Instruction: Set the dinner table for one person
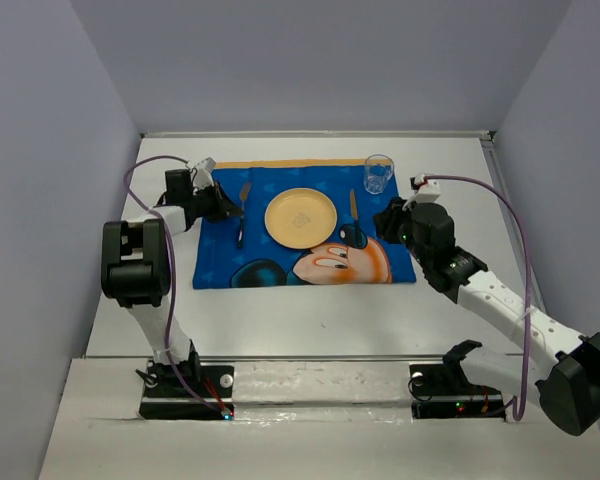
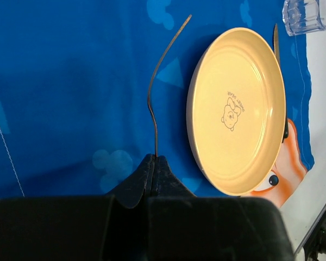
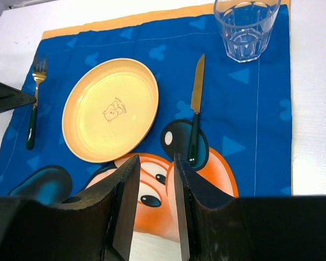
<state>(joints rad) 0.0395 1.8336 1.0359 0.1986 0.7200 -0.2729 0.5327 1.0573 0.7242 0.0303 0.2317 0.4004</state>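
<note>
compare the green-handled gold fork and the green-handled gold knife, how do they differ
The green-handled gold fork ends in tines; the green-handled gold knife ends in a flat blade. The fork is left of the yellow plate, the knife right of it. The left gripper's shut tips hold the fork; the knife lies untouched. Only the knife lies on the blue placemat.

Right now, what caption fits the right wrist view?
Open pincer facing a placemat with plate, fork, knife and glass.
</note>
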